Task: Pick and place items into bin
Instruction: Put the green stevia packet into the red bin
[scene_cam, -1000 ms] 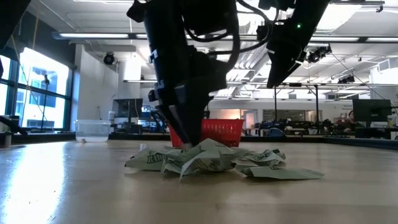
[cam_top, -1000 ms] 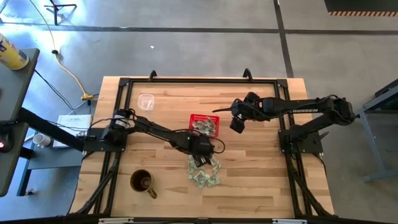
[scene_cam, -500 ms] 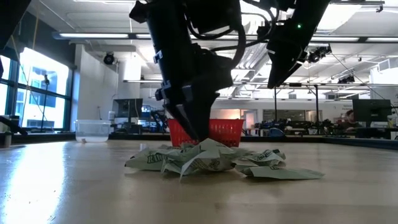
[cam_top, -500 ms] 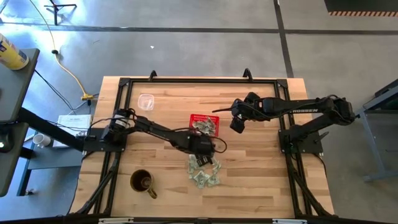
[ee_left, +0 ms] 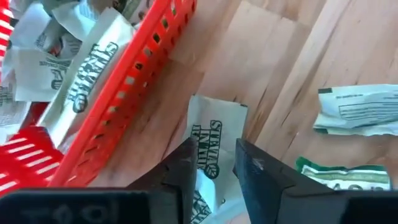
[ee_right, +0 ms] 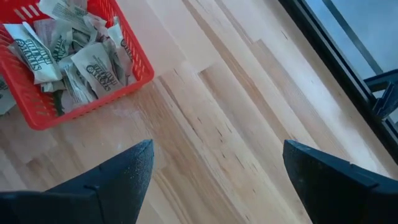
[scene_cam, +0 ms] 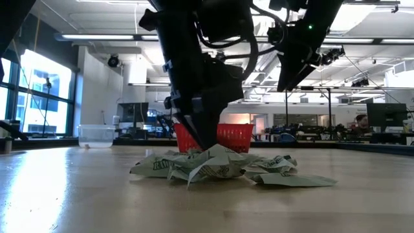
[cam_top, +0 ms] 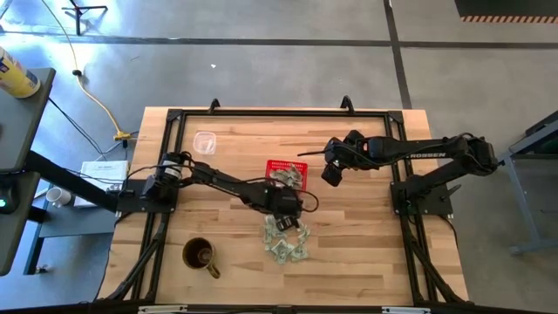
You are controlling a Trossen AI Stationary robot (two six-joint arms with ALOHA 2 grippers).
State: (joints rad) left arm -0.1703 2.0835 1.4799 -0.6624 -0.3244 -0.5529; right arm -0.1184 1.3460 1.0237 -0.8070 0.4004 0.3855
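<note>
A heap of pale green-and-white packets (cam_top: 288, 242) lies on the table just near of the red basket (cam_top: 277, 164), which holds several more packets (ee_right: 93, 68). My left gripper (cam_top: 283, 215) stands at the heap's far end, beside the basket's wall (ee_left: 124, 81), fingers pointing down and part open around one packet (ee_left: 211, 134). In the low view it reaches into the heap (scene_cam: 220, 167). My right gripper (cam_top: 331, 174) hangs open and empty above the table, just right of the basket. My left gripper has a white-and-green packet between its two part-open fingers, not yet gripped, at the end next to them (ee_left: 210, 163). The fingers come from above, pointing down. The packet's other end (ee_left: 214, 112) lies toward the basket; whether it is off the table, I cannot tell.
A clear plastic cup (cam_top: 205, 141) stands at the far left of the table and a brown mug (cam_top: 200, 255) at the near left. A black frame (cam_top: 279, 112) runs round the table. Bare wood lies right of the heap and basket.
My left gripper has shifted a little toward the table's right edge, staying down at the far end of the heap. The heap keeps its shape.
</note>
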